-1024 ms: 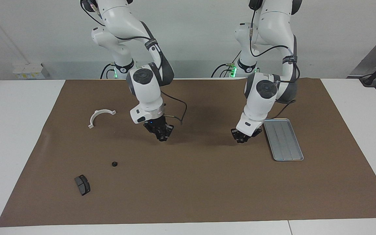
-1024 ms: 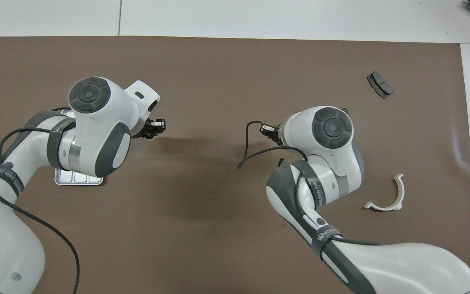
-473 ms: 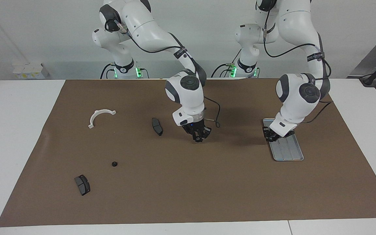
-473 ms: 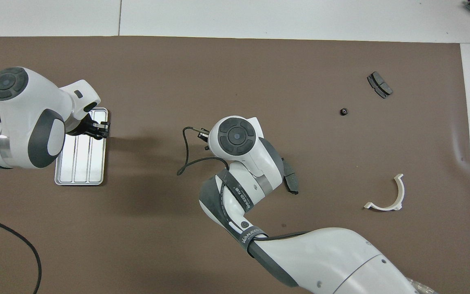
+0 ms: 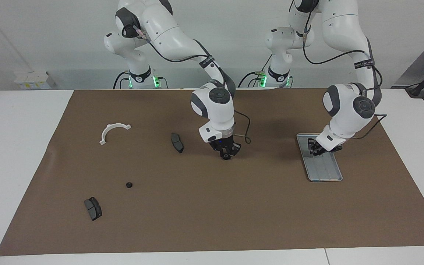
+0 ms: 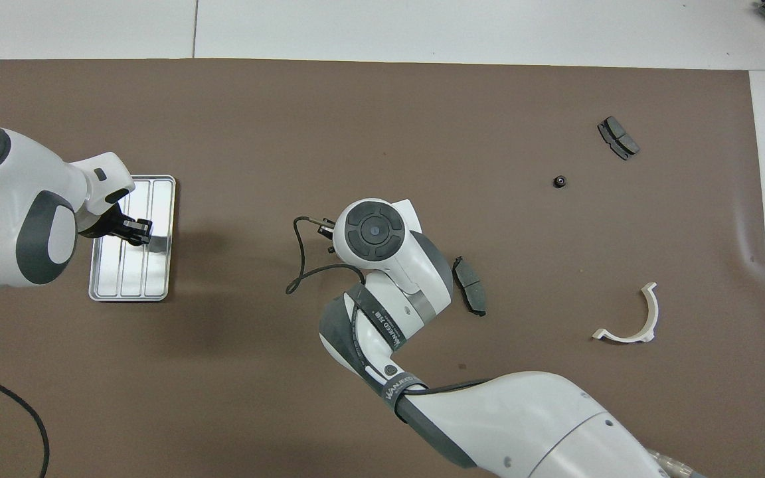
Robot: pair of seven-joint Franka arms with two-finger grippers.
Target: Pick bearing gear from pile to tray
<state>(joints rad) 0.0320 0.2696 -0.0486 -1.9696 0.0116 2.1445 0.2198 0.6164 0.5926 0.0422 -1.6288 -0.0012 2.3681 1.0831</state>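
Note:
One small black gear (image 5: 128,184) lies on the brown mat toward the right arm's end; it also shows in the overhead view (image 6: 559,180). The pile around it is loose: a dark grey brake pad (image 5: 92,208) (image 6: 617,137), a second brake pad (image 5: 177,142) (image 6: 469,294) and a white curved bracket (image 5: 112,131) (image 6: 628,318). The silver ridged tray (image 5: 324,169) (image 6: 127,282) lies toward the left arm's end. My left gripper (image 5: 314,147) (image 6: 135,232) hangs low over the tray's middle. My right gripper (image 5: 226,154) points down, low over the mat's middle, beside the second brake pad; in the overhead view its wrist hides it.
The brown mat (image 5: 212,213) covers most of the white table. A black cable (image 6: 299,265) loops off the right wrist. The gear lies apart from the other parts.
The right gripper moved from over the second brake pad toward the mat's middle, uncovering the pad. The left gripper moved from beside the tray to over it.

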